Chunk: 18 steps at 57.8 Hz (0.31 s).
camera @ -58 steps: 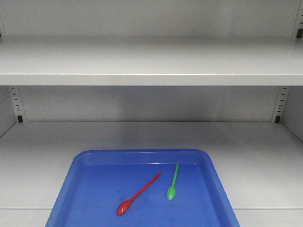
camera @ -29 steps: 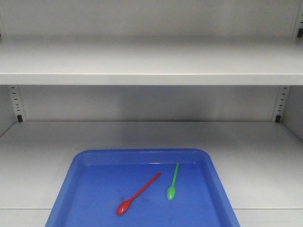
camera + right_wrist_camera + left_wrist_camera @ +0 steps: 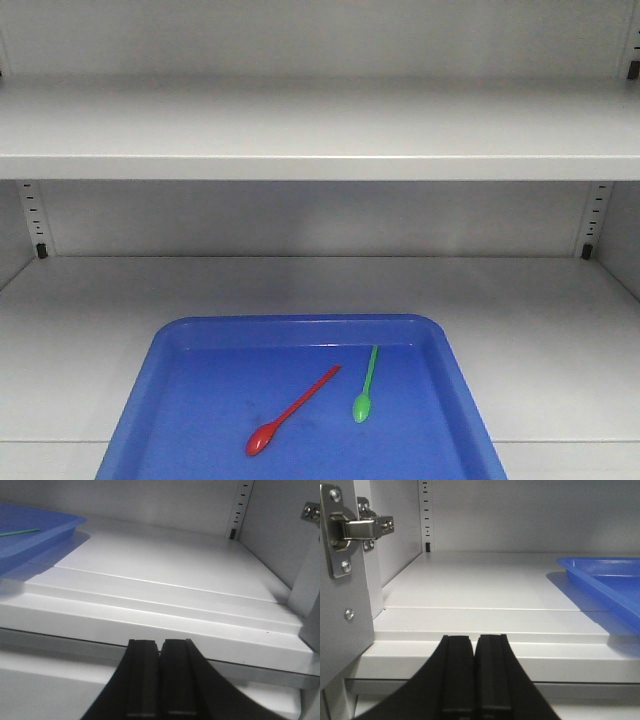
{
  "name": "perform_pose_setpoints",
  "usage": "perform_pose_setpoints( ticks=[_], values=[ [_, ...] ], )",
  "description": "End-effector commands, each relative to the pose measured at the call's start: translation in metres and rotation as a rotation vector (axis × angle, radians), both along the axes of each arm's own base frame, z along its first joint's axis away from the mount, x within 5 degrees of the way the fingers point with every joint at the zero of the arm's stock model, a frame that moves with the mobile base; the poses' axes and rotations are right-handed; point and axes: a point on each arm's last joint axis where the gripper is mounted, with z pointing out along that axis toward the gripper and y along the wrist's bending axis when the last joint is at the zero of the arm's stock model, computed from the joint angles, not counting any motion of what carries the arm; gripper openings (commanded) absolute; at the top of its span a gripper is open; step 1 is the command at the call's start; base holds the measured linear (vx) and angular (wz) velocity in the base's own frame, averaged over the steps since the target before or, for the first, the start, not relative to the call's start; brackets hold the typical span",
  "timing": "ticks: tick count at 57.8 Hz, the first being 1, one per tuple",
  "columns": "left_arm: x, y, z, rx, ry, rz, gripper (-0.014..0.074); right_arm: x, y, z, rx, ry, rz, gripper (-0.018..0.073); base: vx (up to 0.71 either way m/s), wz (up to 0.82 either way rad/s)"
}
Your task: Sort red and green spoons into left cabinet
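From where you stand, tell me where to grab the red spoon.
Grip the red spoon mid-handle, coming straight down from above. It lies flat in the blue tray, handle running diagonally up-right, so close across the thin handle, clear of the green spoon.

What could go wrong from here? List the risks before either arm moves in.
1. The red spoon and green spoon lie flat on the blue tray, handles nearly meeting. A pinch on one may nudge the other or slip off the thin handle.
2. Both hands, left hand and right hand, are shut below the shelf edge, so rising forward carelessly could strike it.
3. The tray's raised rim could catch a low approach.
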Motion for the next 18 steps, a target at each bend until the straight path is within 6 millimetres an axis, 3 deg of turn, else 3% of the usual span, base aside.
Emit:
perform_pose_setpoints(
  ticks=[1, 18],
  values=[
    [-0.0014, 0.0002, 0.0088, -0.002, -0.095, 0.002, -0.0006, -0.0002, 0.0009, 0.0047, -0.010, -0.086, 0.011, -0.0009, 0.00, 0.00],
    [-0.0014, 0.0002, 0.0088, -0.002, -0.095, 0.002, -0.0006, -0.0002, 0.0009, 0.0050, -0.010, -0.089, 0.011, -0.0009, 0.00, 0.00]
  ],
)
